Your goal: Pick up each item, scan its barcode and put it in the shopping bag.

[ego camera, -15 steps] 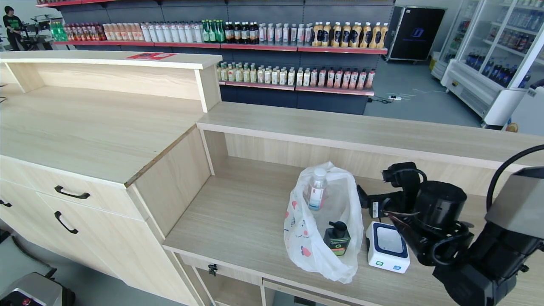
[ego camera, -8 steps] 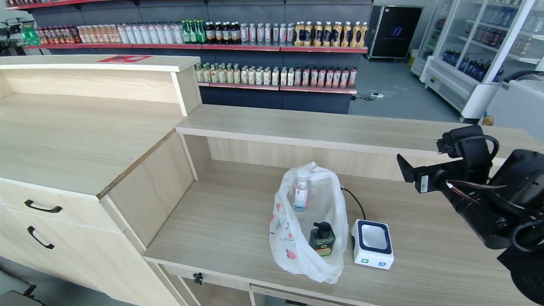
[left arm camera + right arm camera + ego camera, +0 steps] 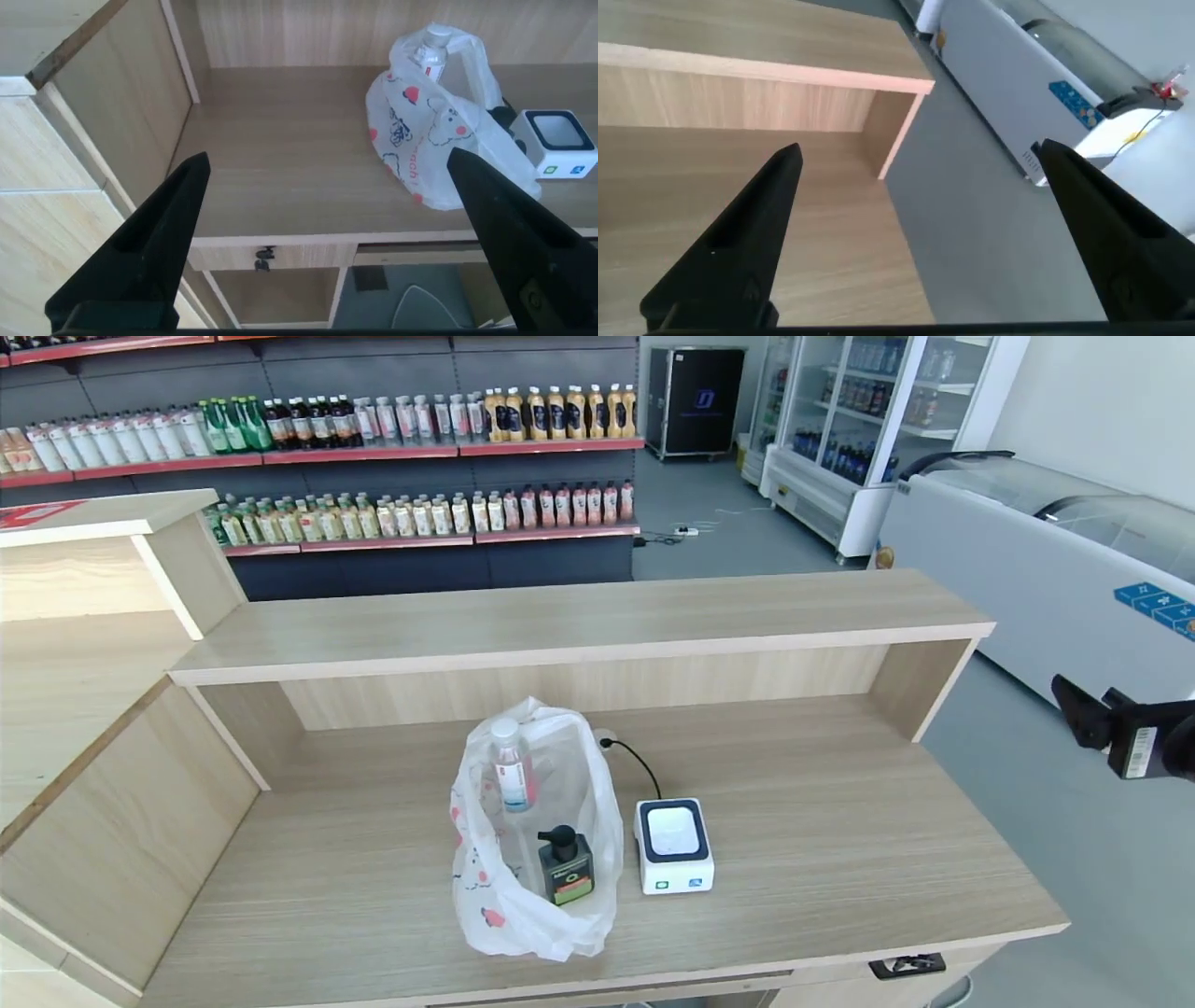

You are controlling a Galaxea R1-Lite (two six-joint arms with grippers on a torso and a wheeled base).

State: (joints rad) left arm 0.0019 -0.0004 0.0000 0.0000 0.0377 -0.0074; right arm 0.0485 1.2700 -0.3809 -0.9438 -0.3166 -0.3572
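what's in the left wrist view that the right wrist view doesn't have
Left wrist view: the white plastic shopping bag with cartoon prints, a clear bottle with a white cap poking from its top, and the white square scanner with a dark rim beside the bag. Right wrist view: grey floor and a white chest freezer. Both: the light wooden counter, with the left pincer open in one and the right pincer open in the other.

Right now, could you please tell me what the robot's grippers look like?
The left gripper and right gripper both have matte black, wedge-shaped jaws that taper to their tips. The right one's black body carries a white label with dark print.
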